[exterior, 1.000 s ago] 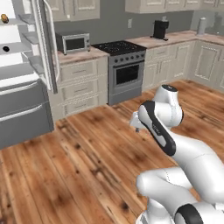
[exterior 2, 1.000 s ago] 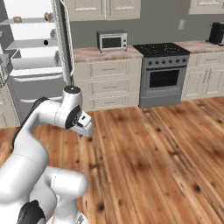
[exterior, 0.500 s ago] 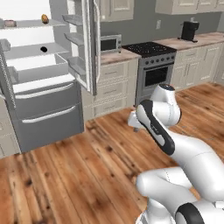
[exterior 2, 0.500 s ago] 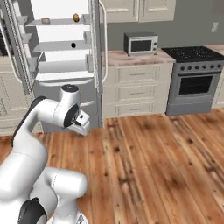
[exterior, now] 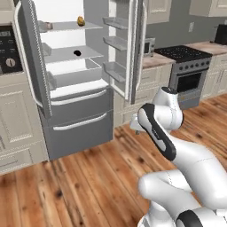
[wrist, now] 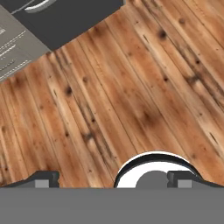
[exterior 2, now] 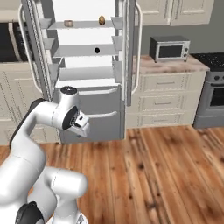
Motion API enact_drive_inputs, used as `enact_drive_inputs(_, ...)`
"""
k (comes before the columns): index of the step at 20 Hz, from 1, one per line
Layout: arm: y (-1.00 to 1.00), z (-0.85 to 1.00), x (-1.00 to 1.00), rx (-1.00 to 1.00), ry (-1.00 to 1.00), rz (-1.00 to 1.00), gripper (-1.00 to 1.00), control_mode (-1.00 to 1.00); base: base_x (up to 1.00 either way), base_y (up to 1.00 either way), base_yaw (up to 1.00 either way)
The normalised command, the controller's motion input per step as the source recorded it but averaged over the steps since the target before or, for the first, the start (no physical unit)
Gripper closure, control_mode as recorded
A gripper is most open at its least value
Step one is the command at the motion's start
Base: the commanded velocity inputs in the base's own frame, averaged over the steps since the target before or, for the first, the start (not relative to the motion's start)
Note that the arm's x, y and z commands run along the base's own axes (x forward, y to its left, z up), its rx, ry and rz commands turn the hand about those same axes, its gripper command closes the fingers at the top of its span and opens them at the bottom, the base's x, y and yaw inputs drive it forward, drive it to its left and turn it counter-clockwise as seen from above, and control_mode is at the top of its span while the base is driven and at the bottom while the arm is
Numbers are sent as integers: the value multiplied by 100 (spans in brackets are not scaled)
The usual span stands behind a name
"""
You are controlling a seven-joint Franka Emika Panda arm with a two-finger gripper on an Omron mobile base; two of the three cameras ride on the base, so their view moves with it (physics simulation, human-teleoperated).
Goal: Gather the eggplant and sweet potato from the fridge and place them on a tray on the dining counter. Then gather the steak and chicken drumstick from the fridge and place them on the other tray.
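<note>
Dark grey fridge (exterior: 80,124) w/ both upper doors swung wide open, white shelves inside showing. Top shelf has a small tan-brown lump (exterior: 80,21), prob the chicken drumstick; in the right base view it sits at (exterior 2: 101,19), and there's a second small pale brownish thing (exterior 2: 68,23) further left on the same shelf, too small to tell what it is. One shelf down there's a tiny dark blob (exterior: 77,52), also can't tell what. Two grey drawer fronts w/ pale curved bar handles below the shelves, both closed.

Gripper (wrist: 114,180) is well short of the fridge, pointing down at the wood plank floor (wrist: 131,96). Fingertips sit far apart at the bottom of the hand view, so the pincer is spread wide, nothing between the tips. A corner of the fridge's dark lower front peeks in at the top left of that view.

Arm is folded up over the base, hand tucked low in front of the fridge drawers in the right base view.

Off to the right: cream cabinets, a microwave (exterior 2: 169,47) on the worktop, and a stove (exterior: 186,71) past that.
</note>
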Motion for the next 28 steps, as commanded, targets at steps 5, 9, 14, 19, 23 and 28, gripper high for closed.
enact_drive_inputs(5,0,0,0,0,0,0,-100,100,67,3,23)
enact_drive_inputs(9,0,0,0,0,0,0,-100,100,44,0,25)
enact_drive_inputs(14,0,0,0,0,0,0,-100,100,46,-20,21)
enact_drive_inputs(19,0,0,0,0,0,0,-100,100,61,-28,13)
enact_drive_inputs(23,0,0,0,0,0,0,-100,100,58,-26,10)
enact_drive_inputs(28,0,0,0,0,0,0,-100,100,58,-27,12)
